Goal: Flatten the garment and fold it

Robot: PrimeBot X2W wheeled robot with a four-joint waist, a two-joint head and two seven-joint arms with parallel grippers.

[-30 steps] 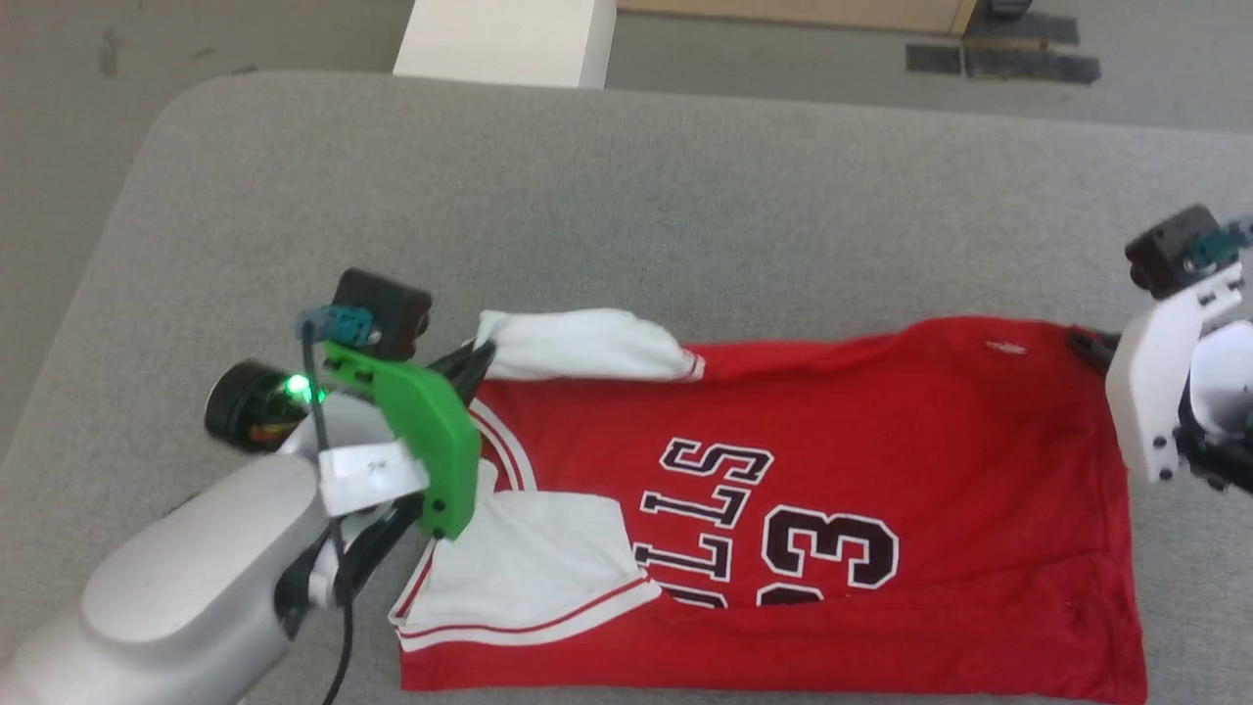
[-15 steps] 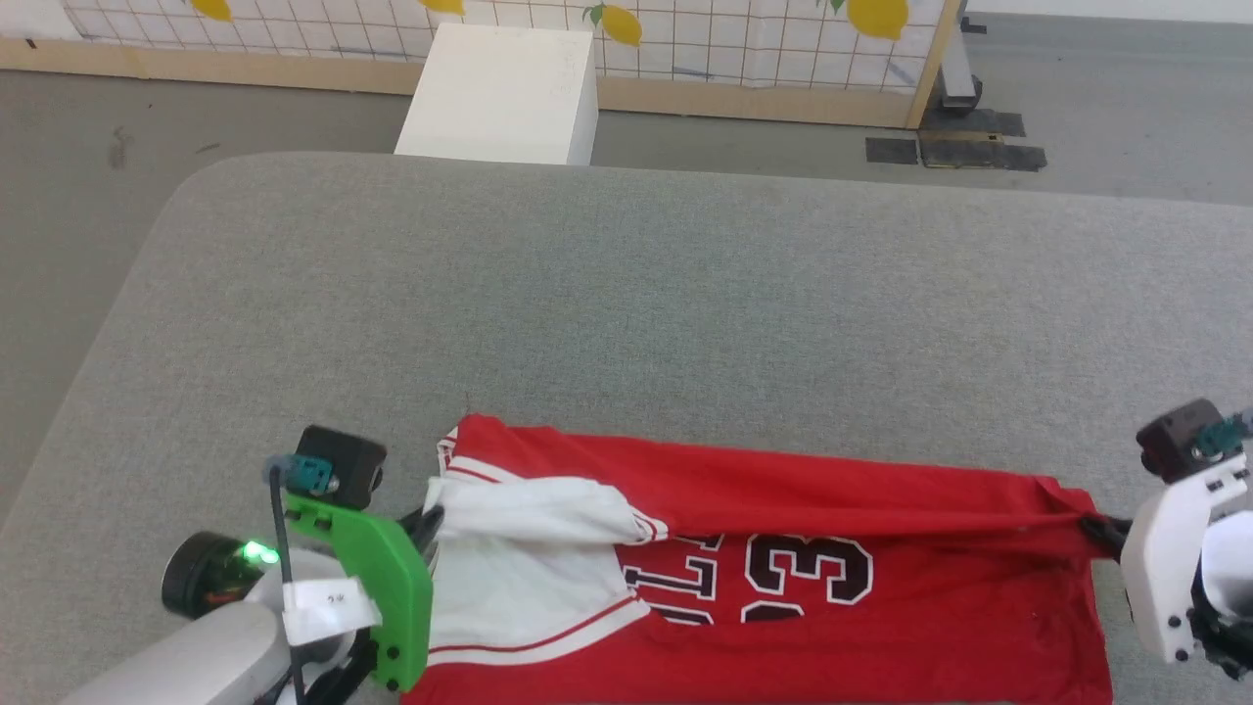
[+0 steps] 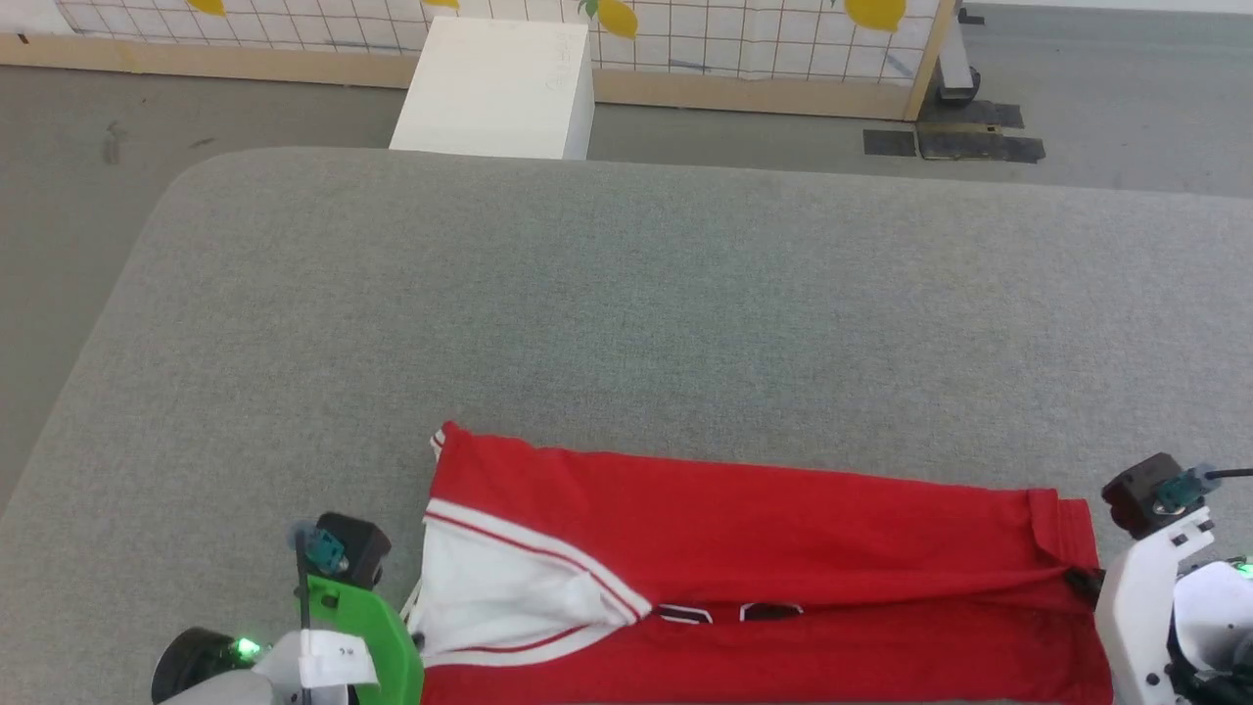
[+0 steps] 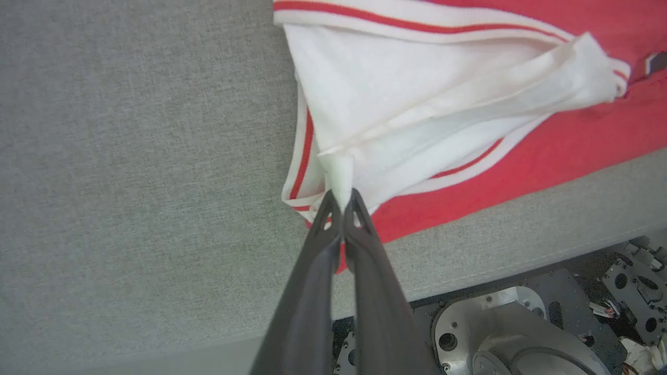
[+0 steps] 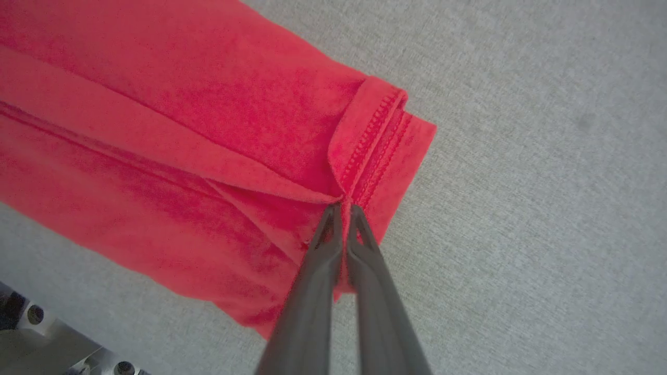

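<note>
You cannot read the lettering (image 3: 685, 614) on the jersey (image 3: 744, 509): its own red cloth, folded over, covers all but slivers, between the left pincer (image 4: 341, 200) and the right pincer (image 5: 344, 205). Back from both pincers' tips, the jersey's near side runs off the head view's bottom edge. A green bracket (image 3: 377, 636) mostly hides the left pincer's fingers.

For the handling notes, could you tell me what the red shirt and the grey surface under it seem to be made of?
The garment: soft matte knit, likely cotton or a blend; it drapes in loose folds, with looped stitching along its edge. The grey surface: matte woven or felt-like covering, finely speckled.
</note>
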